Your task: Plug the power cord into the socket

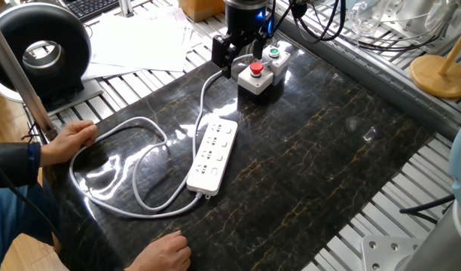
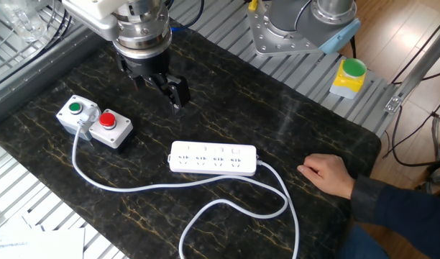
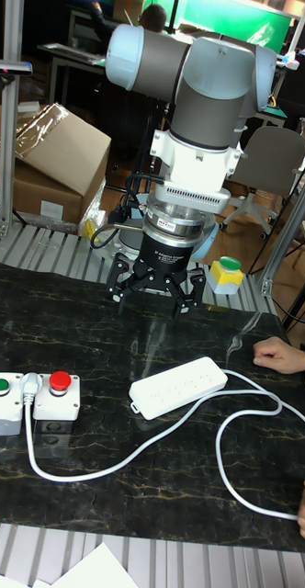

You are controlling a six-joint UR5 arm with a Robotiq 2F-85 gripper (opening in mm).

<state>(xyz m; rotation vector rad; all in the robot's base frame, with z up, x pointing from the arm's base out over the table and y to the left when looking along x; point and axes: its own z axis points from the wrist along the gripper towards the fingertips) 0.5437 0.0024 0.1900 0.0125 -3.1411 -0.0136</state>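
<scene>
The socket (image 1: 213,154) (image 2: 213,158) (image 3: 175,388), a flat white power strip, lies on the dark marble tabletop. The power cord (image 1: 132,120) (image 2: 285,198) (image 3: 219,455) loops over the table in long white curves. One stretch of it runs up to the grey button box (image 1: 259,69) (image 2: 98,121) (image 3: 33,397). I can make out its plug there, beside the green button. My gripper (image 1: 229,64) (image 2: 154,83) (image 3: 151,299) hangs open and empty above the table, beside the button box and behind the strip, touching nothing.
A person's hands (image 1: 68,139) (image 2: 328,173) (image 3: 276,354) rest on the table near the cord loops. A yellow box with a green button (image 2: 347,78) sits by the arm's base. A black ring-shaped device (image 1: 42,49), papers (image 1: 140,38) and a wooden stand (image 1: 441,75) lie beyond the marble.
</scene>
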